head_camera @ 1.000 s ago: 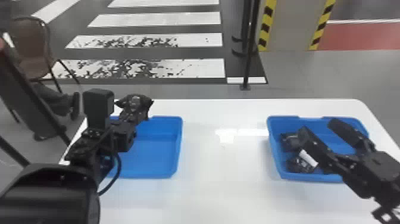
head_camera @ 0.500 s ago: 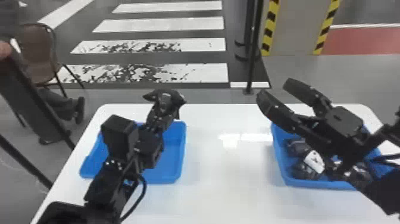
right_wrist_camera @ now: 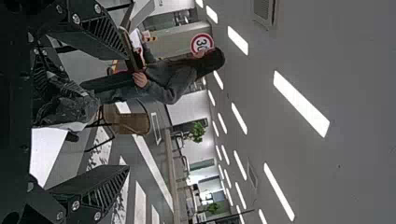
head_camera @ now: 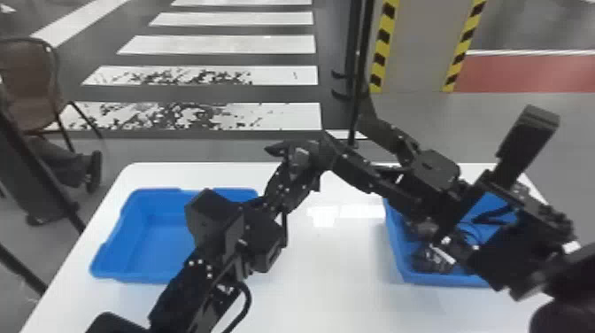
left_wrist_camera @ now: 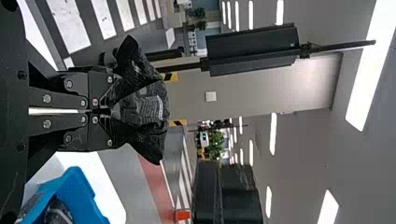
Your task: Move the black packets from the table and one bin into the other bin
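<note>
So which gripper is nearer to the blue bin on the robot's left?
The left one. In the head view the left gripper holds a black packet just past that blue bin's far inner corner; the right gripper is farther across, jaws apart.

Indoor hall with painted crosswalk

Broad white stripes cross the dark floor beyond the white tabletop. A brown chair stands off to the left. Yellow-and-black tape edges a grey panel, near a red floor patch. Bright strip lights line the ceiling.
</note>
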You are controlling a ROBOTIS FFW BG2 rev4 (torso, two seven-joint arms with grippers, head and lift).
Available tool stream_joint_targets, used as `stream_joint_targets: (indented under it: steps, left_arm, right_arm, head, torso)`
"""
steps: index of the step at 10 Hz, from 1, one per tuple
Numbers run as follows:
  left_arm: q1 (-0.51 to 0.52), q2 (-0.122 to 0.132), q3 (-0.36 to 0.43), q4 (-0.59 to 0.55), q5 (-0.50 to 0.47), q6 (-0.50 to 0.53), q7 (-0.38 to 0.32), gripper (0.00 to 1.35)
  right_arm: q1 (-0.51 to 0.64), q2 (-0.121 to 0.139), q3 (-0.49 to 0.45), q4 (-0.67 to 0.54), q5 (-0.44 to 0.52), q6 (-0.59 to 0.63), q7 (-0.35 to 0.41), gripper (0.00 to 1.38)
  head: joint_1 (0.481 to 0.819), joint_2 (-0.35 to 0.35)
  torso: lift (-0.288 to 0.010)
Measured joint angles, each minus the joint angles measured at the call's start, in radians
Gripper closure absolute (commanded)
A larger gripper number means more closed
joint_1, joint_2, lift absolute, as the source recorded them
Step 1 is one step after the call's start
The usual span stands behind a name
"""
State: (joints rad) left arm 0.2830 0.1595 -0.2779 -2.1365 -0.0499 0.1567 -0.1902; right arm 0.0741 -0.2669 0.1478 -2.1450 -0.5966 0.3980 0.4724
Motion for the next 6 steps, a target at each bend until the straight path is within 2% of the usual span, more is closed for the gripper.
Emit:
stream_joint_targets:
  steps: [3, 4, 5, 6]
  left_arm:
    - [-0.007, 0.008, -0.027, 0.0, 0.004, -0.032, 0.001, 1.21]
    - [-0.006, 0.008, -0.028, 0.0, 0.004, -0.04, 0.001, 1.21]
    - [-0.006, 0.009, -0.031, 0.0, 0.004, -0.049, 0.001, 1.21]
    - [-0.006, 0.012, -0.038, 0.0, 0.005, -0.067, 0.001, 1.21]
  right_arm:
    - [-0.022, -0.001, 0.033, 0.034, 0.01, -0.005, -0.001, 0.2]
    - [-0.025, -0.001, 0.034, 0.039, 0.018, -0.009, -0.005, 0.32]
    - [-0.025, 0.0, 0.034, 0.043, 0.024, -0.013, -0.008, 0.5]
    - [-0.029, 0.0, 0.038, 0.052, 0.029, -0.015, -0.009, 0.54]
  head:
    - [0.642, 0.012]
    - [0.641, 0.01]
    - [0.641, 0.008]
    - [0.64, 0.004]
  torso:
    - [-0.11]
    - [-0.11]
    - [-0.11]
    - [-0.11]
